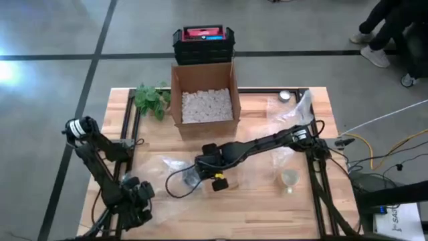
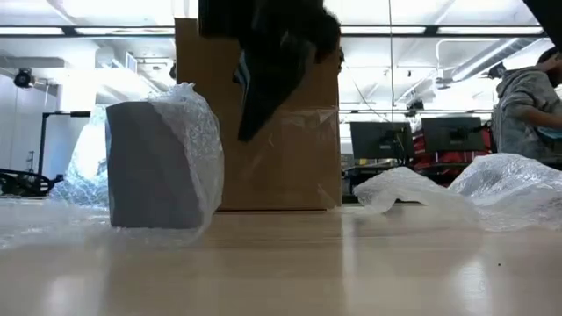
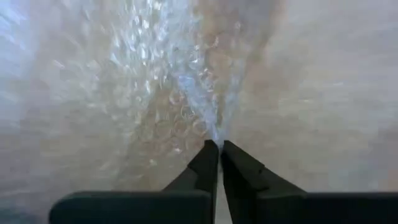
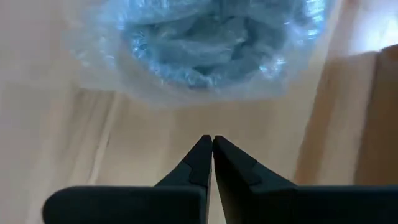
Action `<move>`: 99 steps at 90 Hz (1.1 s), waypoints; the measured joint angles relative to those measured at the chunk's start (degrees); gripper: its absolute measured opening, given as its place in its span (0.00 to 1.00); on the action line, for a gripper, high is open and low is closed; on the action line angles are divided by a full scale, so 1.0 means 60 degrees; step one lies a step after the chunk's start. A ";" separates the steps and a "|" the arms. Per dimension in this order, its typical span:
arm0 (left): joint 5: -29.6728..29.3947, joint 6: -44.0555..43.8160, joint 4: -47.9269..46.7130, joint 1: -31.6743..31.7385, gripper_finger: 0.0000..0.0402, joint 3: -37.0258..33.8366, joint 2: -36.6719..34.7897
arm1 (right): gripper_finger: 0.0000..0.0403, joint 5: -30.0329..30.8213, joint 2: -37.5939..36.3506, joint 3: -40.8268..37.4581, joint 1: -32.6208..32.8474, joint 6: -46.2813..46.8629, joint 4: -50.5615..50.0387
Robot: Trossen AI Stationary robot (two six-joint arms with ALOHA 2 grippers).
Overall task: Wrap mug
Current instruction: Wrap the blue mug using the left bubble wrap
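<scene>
Two arms share the table point(image 1: 267, 207). On the left, the left gripper point(image 3: 219, 148) sits low near the front left corner, its fingers pinched together on the edge of a sheet of bubble wrap point(image 3: 168, 81) that lies flat on the wood; whether the film is truly caught between the tips is hard to tell. Behind it, a green plant point(image 1: 150, 99) lies beside a cardboard box point(image 1: 202, 100) filled with white packing pieces, and a dark crate point(image 1: 203, 44) stands beyond the box. In the middle, the mug point(image 2: 154, 167), already shrouded in bubble wrap, stands upright in front of the box; its handle and rim are hidden by the film. The right gripper point(image 4: 211, 142) hangs just beside it, fingers closed with nothing between them. Further right, loose wrap point(image 2: 439, 195) is heaped on the table, and a small clear cup point(image 1: 289, 178) stands near the front. A person point(image 2: 531, 101) shows at the far right, cut off by the picture's edge.
</scene>
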 joint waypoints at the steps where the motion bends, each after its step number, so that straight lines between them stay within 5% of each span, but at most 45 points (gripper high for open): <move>1: -0.0076 0.0007 -0.0155 0.0000 0.01 0.0082 0.0000 | 0.01 -0.0001 0.0001 -0.0054 0.0008 0.0013 0.0140; 13: -0.1528 0.0185 -0.1211 0.0007 0.00 0.1045 -0.0013 | 0.01 -0.0001 0.0004 -0.0541 0.0099 0.0213 0.1537; 48: -0.5941 0.2215 -0.1860 0.1210 0.00 0.2131 -0.0055 | 0.01 -0.0030 0.0030 -0.0568 0.0262 0.0320 0.2025; 72: -0.6235 0.5115 -0.0548 0.3035 0.00 0.2110 -0.0037 | 0.01 -0.0038 0.0221 -0.0568 0.0307 0.0400 0.2325; 99: -0.4971 0.7280 0.2977 0.3830 0.00 0.0697 -0.0022 | 0.01 -0.0034 0.0013 -0.0564 0.0304 0.0415 0.2257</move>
